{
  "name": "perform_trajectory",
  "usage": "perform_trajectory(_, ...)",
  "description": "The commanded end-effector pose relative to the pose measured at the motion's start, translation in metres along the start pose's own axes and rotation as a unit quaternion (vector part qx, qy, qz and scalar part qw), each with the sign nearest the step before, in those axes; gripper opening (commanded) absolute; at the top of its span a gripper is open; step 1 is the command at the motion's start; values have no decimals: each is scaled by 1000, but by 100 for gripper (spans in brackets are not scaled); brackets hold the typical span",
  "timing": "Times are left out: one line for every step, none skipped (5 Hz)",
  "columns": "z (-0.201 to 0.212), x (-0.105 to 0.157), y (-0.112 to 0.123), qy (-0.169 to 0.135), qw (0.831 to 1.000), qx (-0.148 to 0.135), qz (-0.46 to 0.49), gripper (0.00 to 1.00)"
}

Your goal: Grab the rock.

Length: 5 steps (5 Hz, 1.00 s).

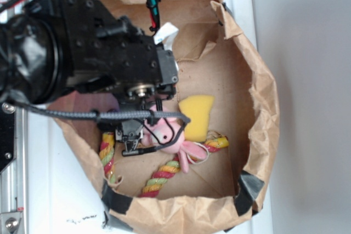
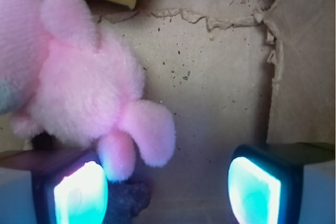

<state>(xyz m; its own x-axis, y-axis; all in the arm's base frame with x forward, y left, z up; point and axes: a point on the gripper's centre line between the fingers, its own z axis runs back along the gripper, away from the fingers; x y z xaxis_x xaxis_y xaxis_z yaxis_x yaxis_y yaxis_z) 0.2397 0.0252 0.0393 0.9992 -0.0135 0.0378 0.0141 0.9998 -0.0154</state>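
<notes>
In the wrist view the rock (image 2: 129, 200) is a small, rough, dark lump at the bottom edge. It lies against the inner side of my left pad (image 2: 79, 195) and is partly cut off by the frame. My gripper (image 2: 168, 192) is open, with a wide stretch of bare brown paper between the rock and the right pad (image 2: 256, 191). A pink plush bunny (image 2: 79, 77) fills the upper left, one paw hanging over the rock. In the exterior view my gripper (image 1: 130, 138) hangs low inside the paper bag, and the rock is hidden beneath it.
A yellow sponge block (image 1: 196, 116) lies just beyond the pink plush (image 1: 167, 134). A striped rope toy (image 1: 160, 180) curls along the bag floor. The crumpled brown paper walls (image 1: 258, 108) rise on all sides, held with black tape at the corners.
</notes>
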Motion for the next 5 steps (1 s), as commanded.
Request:
perform_trajectory(28, -22, -12, -11, 999, -26, -19, 100)
perform_trajectory(30, -24, -15, -6, 999, -33, -23, 100)
perform_trajectory(27, -25, -17, 3, 999, -32, -28, 100)
perform_trajectory(24, -25, -22, 1, 999, -33, -34, 100)
perform_trajectory(24, -23, -28, -3, 998, -43, -38, 100)
